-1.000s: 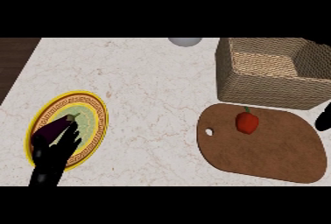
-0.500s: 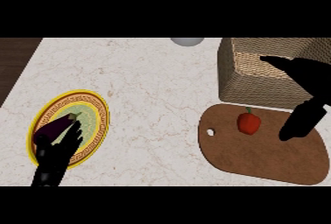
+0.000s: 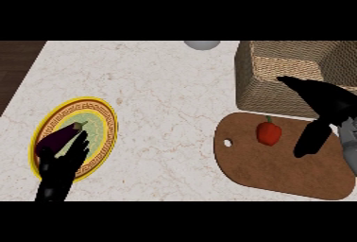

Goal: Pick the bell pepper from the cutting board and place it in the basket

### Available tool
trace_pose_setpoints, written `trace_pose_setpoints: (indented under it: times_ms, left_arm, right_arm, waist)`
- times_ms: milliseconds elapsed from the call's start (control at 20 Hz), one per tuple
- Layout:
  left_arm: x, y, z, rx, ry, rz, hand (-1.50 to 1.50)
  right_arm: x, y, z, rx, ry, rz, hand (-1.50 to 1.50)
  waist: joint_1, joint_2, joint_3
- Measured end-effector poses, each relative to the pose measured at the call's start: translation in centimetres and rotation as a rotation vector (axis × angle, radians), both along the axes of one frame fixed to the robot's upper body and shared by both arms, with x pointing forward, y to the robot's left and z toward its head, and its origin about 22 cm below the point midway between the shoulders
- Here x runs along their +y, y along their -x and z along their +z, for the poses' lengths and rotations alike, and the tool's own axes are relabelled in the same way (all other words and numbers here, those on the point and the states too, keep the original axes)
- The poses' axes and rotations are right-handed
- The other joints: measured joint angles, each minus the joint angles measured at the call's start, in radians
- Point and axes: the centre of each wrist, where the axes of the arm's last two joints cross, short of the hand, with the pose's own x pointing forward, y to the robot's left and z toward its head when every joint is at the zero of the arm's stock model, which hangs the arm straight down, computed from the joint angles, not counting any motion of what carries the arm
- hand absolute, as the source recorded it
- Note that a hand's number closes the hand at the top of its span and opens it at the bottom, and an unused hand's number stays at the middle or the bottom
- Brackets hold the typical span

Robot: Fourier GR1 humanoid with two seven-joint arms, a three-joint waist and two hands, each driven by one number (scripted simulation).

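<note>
Small red bell pepper [image 3: 269,133] seen on brown wooden cutting board [image 3: 279,170] | right hand [image 3: 322,106] open, spread beside it, before woven wicker basket [image 3: 293,71] | left hand [image 3: 63,163] open over yellow-rimmed plate [image 3: 97,118].

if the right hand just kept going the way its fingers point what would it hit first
Probably the basket: the right hand points its fingers up-left, ending just right of the pepper, which they would likely miss. Height is unclear.

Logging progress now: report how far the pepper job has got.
Nothing is finished: the bell pepper lies on the cutting board, outside the basket. In hand: the right hand hangs open beside the pepper, not touching it. Left: grasp, lift, place in basket. The left hand rests over the plate.
</note>
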Motion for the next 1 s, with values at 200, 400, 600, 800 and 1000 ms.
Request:
trace_pose_setpoints:
  times_ms: [200, 400, 600, 800, 1000]
  left_arm:
    - [0.2, 0.1, -0.5, -0.006, 0.005, -0.003, 0.00]
    - [0.5, -0.3, 0.1, 0.022, 0.003, 0.000, 0.00]
    - [0.2, 0.0, 0.2, 0.030, 0.006, 0.004, 0.00]
    - [0.1, -0.1, 0.1, 0.034, 0.003, 0.002, 0.00]
    - [0.1, -0.3, 0.0, 0.039, 0.003, -0.001, 0.00]
  right_arm:
    - [0.2, 0.3, -1.4, -0.016, -0.005, -0.001, -1.50]
    - [0.4, 0.0, -2.2, -0.033, -0.002, 0.000, -1.50]
    - [0.1, 0.7, -3.9, -0.055, -0.002, 0.007, -1.50]
    - [0.3, 0.5, -4.9, -0.073, -0.011, 0.006, -1.50]
    - [0.5, 0.4, -6.2, -0.079, -0.013, 0.012, -1.50]
  waist:
    - [-0.003, -0.008, -0.002]
    - [-0.002, -0.009, -0.007]
    - [-0.004, -0.014, -0.012]
    - [-0.004, -0.015, -0.013]
    - [-0.004, -0.016, -0.011]
